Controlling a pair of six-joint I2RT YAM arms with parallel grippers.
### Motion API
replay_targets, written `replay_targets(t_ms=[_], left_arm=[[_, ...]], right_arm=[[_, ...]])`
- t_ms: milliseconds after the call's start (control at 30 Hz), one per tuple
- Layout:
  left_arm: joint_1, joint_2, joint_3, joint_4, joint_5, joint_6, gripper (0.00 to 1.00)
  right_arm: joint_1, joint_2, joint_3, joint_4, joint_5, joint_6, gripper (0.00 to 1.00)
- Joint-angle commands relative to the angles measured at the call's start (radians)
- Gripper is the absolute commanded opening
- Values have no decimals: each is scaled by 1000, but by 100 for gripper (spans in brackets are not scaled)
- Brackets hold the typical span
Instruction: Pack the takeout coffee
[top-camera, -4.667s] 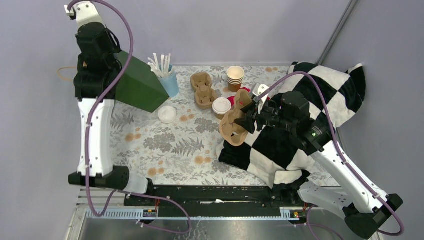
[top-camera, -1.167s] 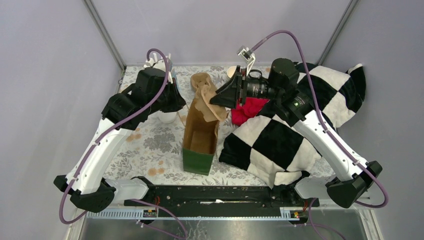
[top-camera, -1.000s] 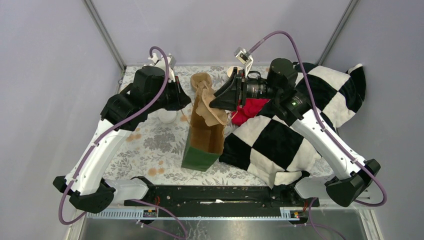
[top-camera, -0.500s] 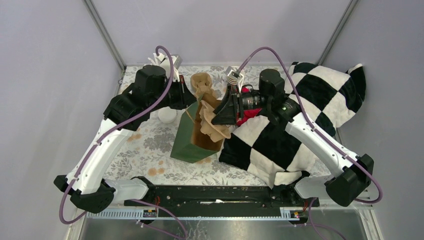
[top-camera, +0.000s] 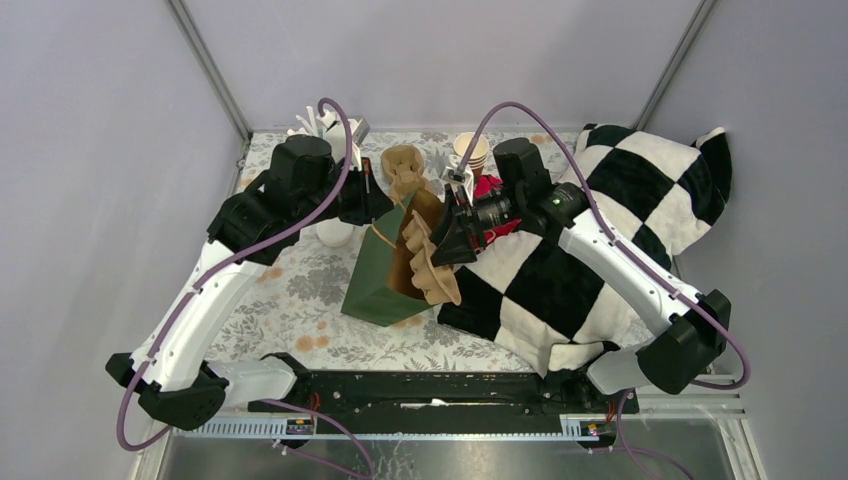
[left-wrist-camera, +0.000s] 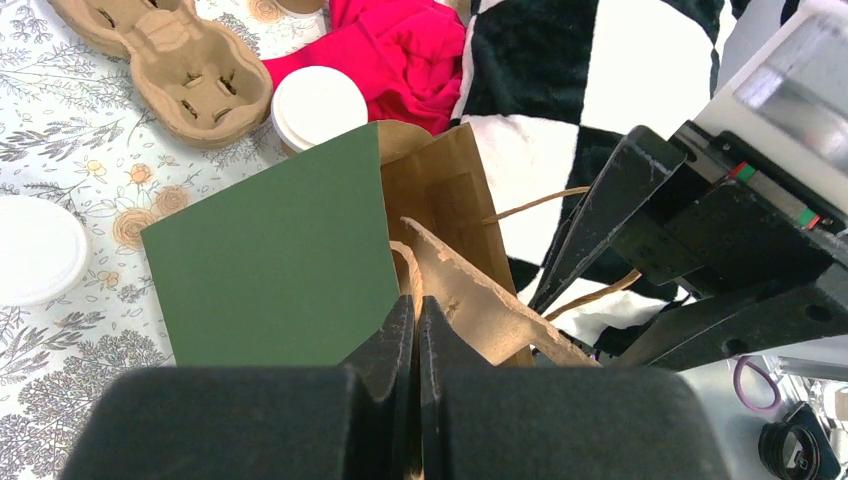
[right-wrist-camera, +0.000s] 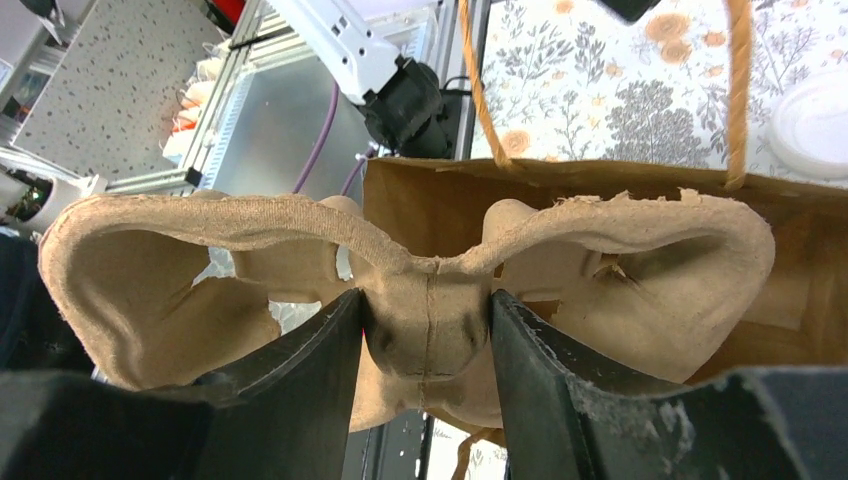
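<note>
1. Brown kraft takeout coffee (left-wrist-camera: 318, 105), capped with a round white lid, stands upright on the table (top-camera: 300, 290). In the left wrist view it sits just past the bag's green wall. It is between a spare pulp carrier (left-wrist-camera: 165, 50) and a crumpled red cloth (left-wrist-camera: 400, 45), close to both. In the top view the right arm hides it.
2. A green paper bag (top-camera: 372, 285) with a brown inside leans on the table near the middle, its mouth open upward.
3. The left gripper (left-wrist-camera: 414, 305) is closed, its fingers pinched on the bag's twine handle, just left of the mouth.
4. The right gripper (right-wrist-camera: 425, 300) clamps a moulded pulp cup carrier (right-wrist-camera: 640, 270) by its narrow waist, one finger on each side.
5. That carrier hangs at the bag's mouth. One cup well lies over the brown interior and the other sticks out past the rim. A twine handle (right-wrist-camera: 738, 90) is held up left of it.
6. A loose white lid (top-camera: 335, 232) lies flat on the table left of the bag.
7. A stack of lidless paper cups (top-camera: 470, 150) stands at the far edge, behind the red cloth.
8. A black-and-white checkered blanket (top-camera: 610, 200) is heaped over the right side of the table, under the right arm.
</note>
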Motion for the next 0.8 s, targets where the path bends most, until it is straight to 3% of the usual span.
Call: replay_targets(t_ms=[0,233,567,767], left_arm=[[4,4,22,45,19,27,0],[4,14,24,40,63,69,0],[4,34,23,33,140,84,0],[4,46,37,33,123,82,0]], right_arm=[[7,-43,29,-121,6,-141,55],[6,-8,73,-205,105,-208,55],[0,161,305,-453,243,-408,53],[0,171,303,-494,273,-434,53]])
